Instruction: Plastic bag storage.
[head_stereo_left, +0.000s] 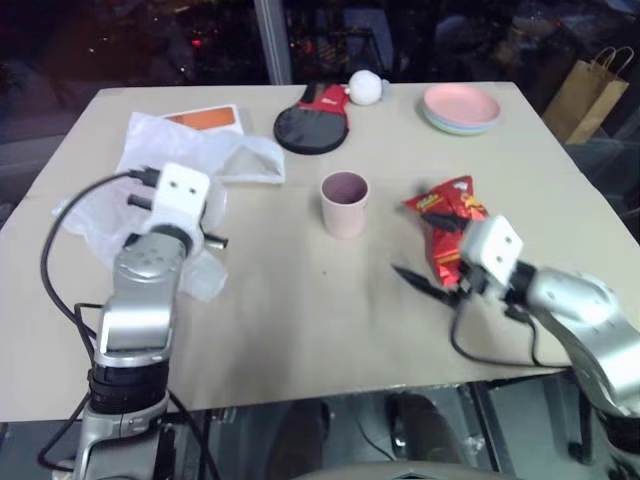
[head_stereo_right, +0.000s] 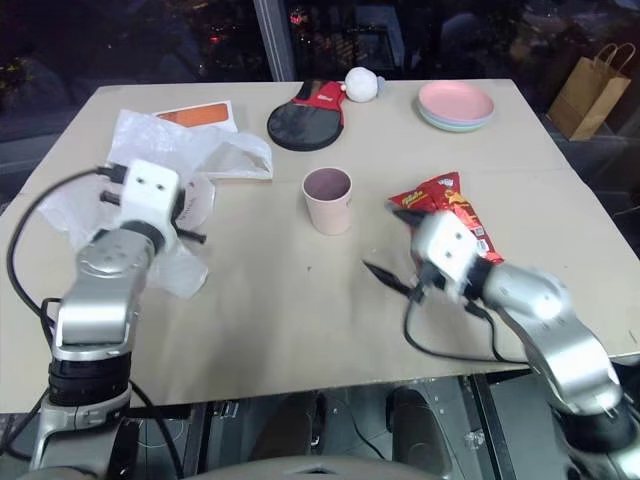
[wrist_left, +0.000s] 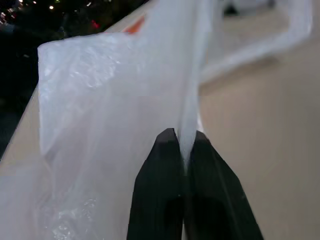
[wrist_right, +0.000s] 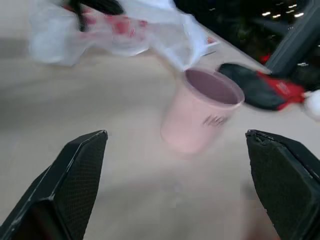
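Pinching the plastic bag (wrist_left: 115, 115) near the tabletop's (head_stereo_left: 300, 320) left edge, left gripper (wrist_left: 184, 142); right gripper (wrist_right: 175, 165) wide, empty

Bare tabletop (head_stereo_left: 300, 330) fills the lower centre of the frame. The pink cup (head_stereo_left: 344, 203) stands mid-frame, the red snack packet (head_stereo_left: 446, 228) to its right, and the plastic bag (head_stereo_left: 200, 160) crowds the upper left.

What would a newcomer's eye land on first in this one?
The crinkled white plastic bag sprawled on the table's left, a fold of it pinched in the shut left claw. Next, the pink cup upright mid-table, with the right claw spread wide toward it, and the red snack packet lying right of the cup.
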